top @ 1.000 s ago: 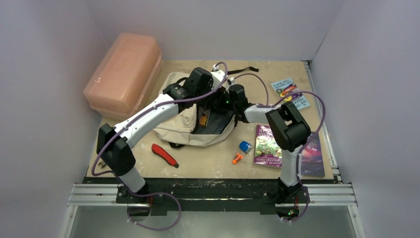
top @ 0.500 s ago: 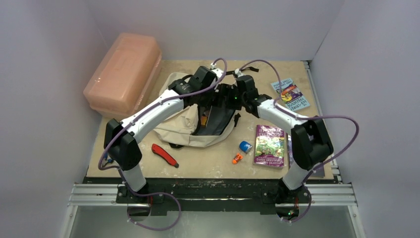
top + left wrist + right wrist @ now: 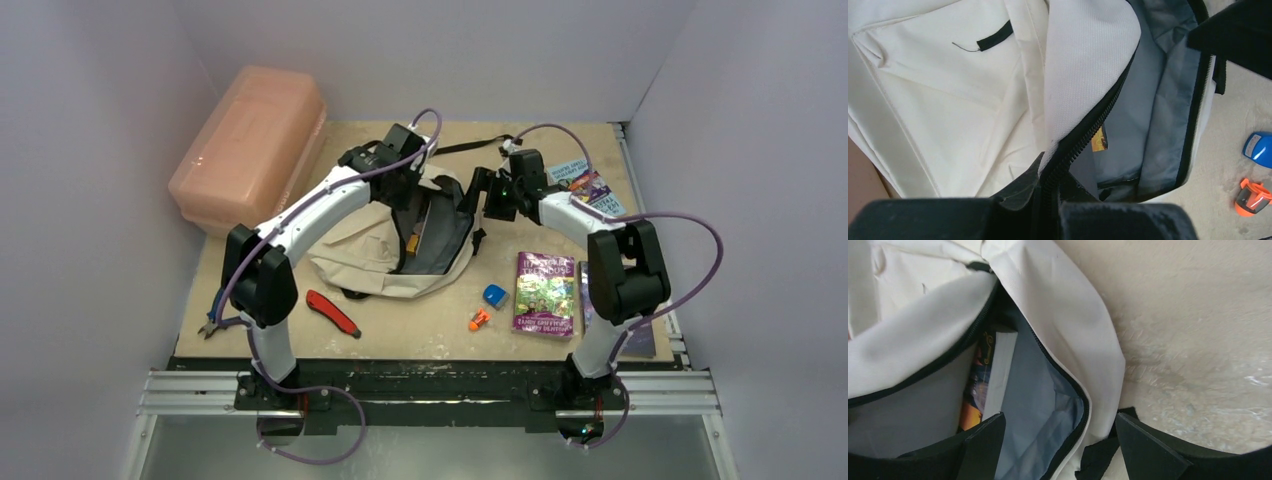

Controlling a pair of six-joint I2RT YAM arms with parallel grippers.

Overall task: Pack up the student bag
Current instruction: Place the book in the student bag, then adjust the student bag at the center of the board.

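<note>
– Where is the bag?
– The student bag (image 3: 365, 255) lies centre frame on the table (image 3: 425, 335). Its main zip is undone (grey lining showing) and a book (image 3: 997, 370) is inside.
– And the pincers?
– The left gripper (image 3: 1048, 194) is clamped on the bag's zipper edge. The right gripper (image 3: 1063, 445), just right of it, is spread wide and holds nothing.

Plain pale walls close the scene in on three sides: the far wall (image 3: 440, 50), the left wall (image 3: 80, 250) and the right wall (image 3: 770, 200), all bare and faintly lilac. A tan table (image 3: 430, 335) fills the floor between them, its board scuffed whitish toward the near edge. An aluminium rail (image 3: 180, 395) runs along that edge, and a thinner track (image 3: 672, 310) follows the right side. Light is soft and even.
</note>
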